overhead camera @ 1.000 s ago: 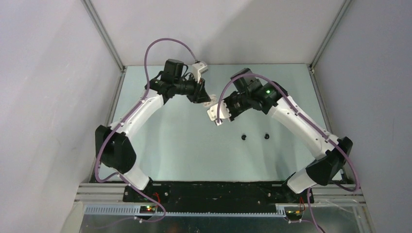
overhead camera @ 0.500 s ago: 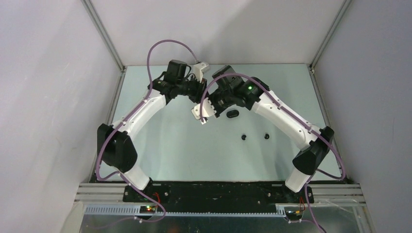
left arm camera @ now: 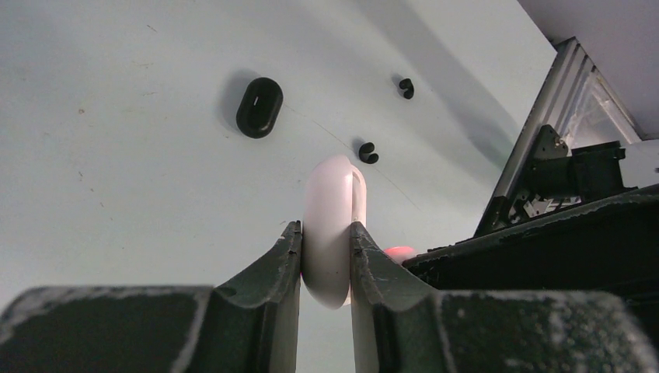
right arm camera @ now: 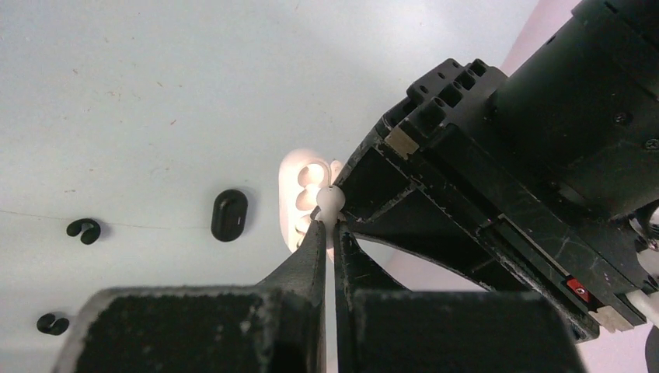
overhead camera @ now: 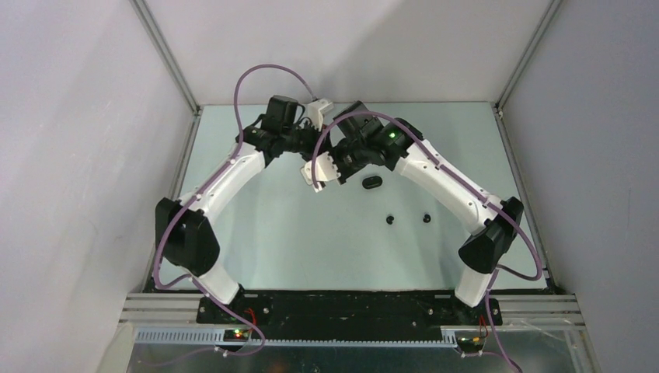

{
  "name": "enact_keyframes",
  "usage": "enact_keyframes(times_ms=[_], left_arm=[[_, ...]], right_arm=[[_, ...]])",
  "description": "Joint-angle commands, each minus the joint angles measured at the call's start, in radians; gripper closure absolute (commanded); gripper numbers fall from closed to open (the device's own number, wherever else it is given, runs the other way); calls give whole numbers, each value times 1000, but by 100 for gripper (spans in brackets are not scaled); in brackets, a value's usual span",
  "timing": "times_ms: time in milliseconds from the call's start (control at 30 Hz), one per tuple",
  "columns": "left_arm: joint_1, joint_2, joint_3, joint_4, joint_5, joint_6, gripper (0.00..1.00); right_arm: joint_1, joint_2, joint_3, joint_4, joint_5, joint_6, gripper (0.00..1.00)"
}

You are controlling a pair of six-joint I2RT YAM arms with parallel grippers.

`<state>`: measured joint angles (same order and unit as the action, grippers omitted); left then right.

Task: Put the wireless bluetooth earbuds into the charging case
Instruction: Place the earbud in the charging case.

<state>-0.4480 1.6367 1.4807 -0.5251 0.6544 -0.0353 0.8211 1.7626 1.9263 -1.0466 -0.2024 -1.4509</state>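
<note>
My left gripper is shut on the white charging case and holds it on edge above the table. In the right wrist view the case is open, its sockets facing my right gripper. That gripper is shut on a white earbud and holds it at the case's opening. Both grippers meet at the back middle in the top view. Two black earbuds lie on the table. I cannot make out a second white earbud.
A closed black charging case lies on the table just right of the grippers; it also shows in the left wrist view and the right wrist view. The enclosure walls stand close behind the arms.
My right arm has swung left and back with the white earbud, up to the case in my left gripper, uncovering the black case. The left gripper has barely moved.
</note>
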Motion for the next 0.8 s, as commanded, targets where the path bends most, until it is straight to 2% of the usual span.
enact_keyframes(times_ms=[0, 467, 767], left_arm=[[8, 7, 53, 30, 68, -41, 100], [28, 37, 62, 35, 135, -80, 100], [29, 49, 67, 42, 154, -84, 100]], right_arm=[[3, 14, 71, -47, -9, 43, 100], [-16, 44, 131, -164, -58, 49, 100], [-12, 67, 129, -120, -32, 84, 100]])
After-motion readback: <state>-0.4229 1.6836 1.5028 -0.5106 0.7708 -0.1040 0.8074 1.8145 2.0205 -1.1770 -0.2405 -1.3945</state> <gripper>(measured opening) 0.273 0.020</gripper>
